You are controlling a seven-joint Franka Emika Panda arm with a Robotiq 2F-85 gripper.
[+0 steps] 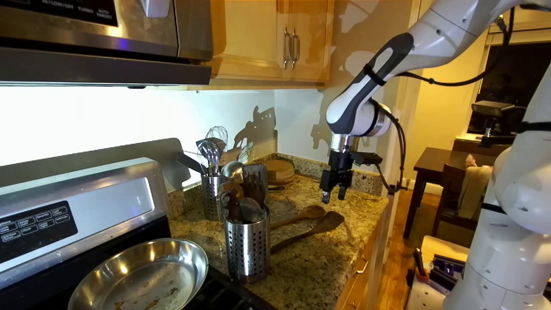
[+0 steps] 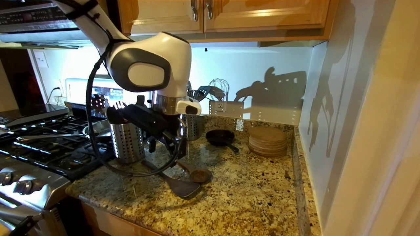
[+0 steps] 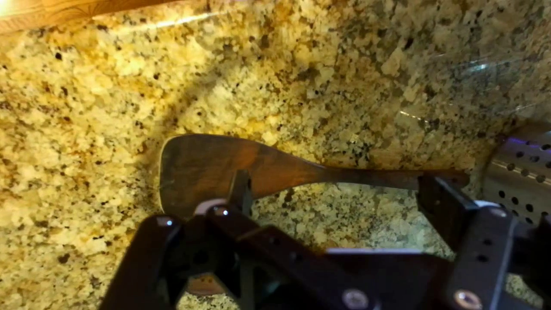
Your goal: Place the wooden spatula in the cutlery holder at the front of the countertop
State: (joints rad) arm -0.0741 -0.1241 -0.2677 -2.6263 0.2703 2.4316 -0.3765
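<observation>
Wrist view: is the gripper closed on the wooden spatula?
No, the gripper stands open, its jaws wide apart, and the wooden spatula lies on the countertop below.

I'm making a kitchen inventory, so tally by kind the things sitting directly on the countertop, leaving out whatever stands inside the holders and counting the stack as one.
Perforated steel holders: 2 (front holder, rear holder)
Wooden utensils lying loose: 2 (wooden spatula, round-headed utensil)
Black skillet: 1
Stack of round brown discs: 1
Total: 6
</observation>
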